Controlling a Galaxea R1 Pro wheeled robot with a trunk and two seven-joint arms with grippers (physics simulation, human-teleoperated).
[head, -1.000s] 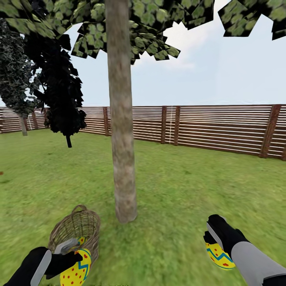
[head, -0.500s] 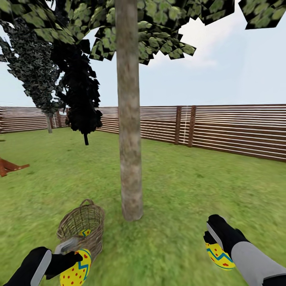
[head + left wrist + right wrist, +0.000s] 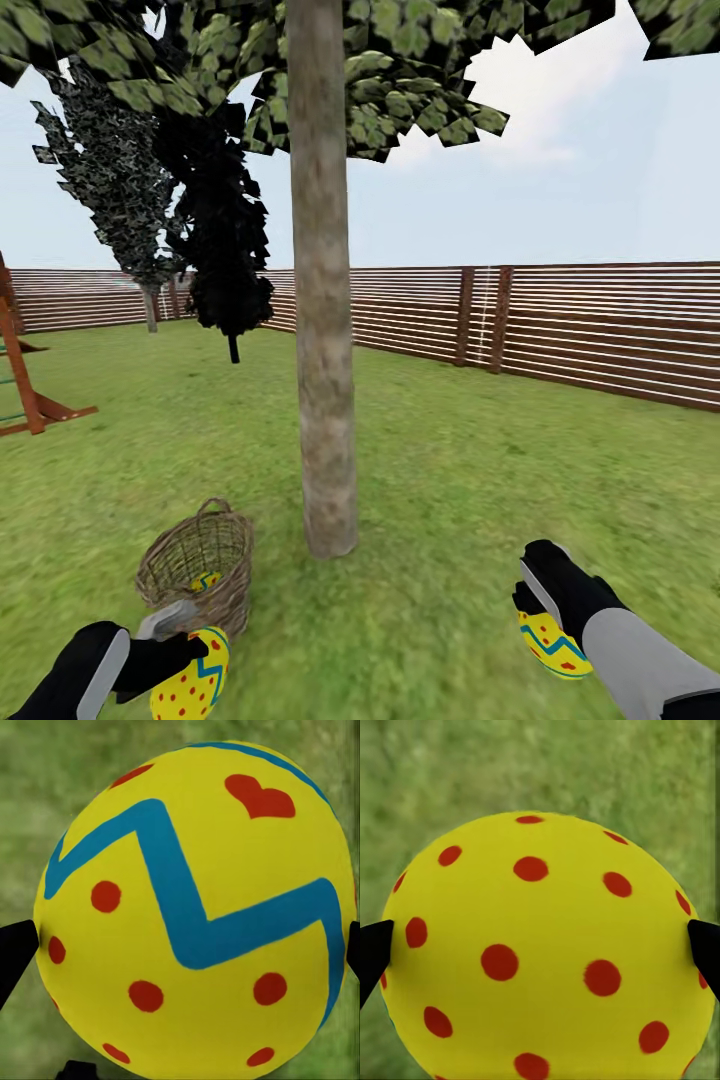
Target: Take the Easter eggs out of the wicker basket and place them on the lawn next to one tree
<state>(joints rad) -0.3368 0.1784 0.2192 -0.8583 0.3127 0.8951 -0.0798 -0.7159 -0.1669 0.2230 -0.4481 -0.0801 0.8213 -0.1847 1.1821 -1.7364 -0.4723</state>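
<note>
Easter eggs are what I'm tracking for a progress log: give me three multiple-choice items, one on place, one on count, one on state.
1. Where does the wicker basket stand relative to the tree?
A. Beside its trunk on the lawn
B. Against the fence
C. Under the wooden frame

2. How many eggs are seen out of the basket?
A. None
B. Two
C. Three

3. What is the left gripper doing?
A. Hanging open
B. Gripping the basket handle
C. Shut on an egg

Key: 1 A, the basket sits close by the trunk's base. 2 B, one egg per gripper, a third egg inside the basket. 3 C, the left wrist view shows fingertips flanking the egg; the right gripper likewise holds its egg.
</note>
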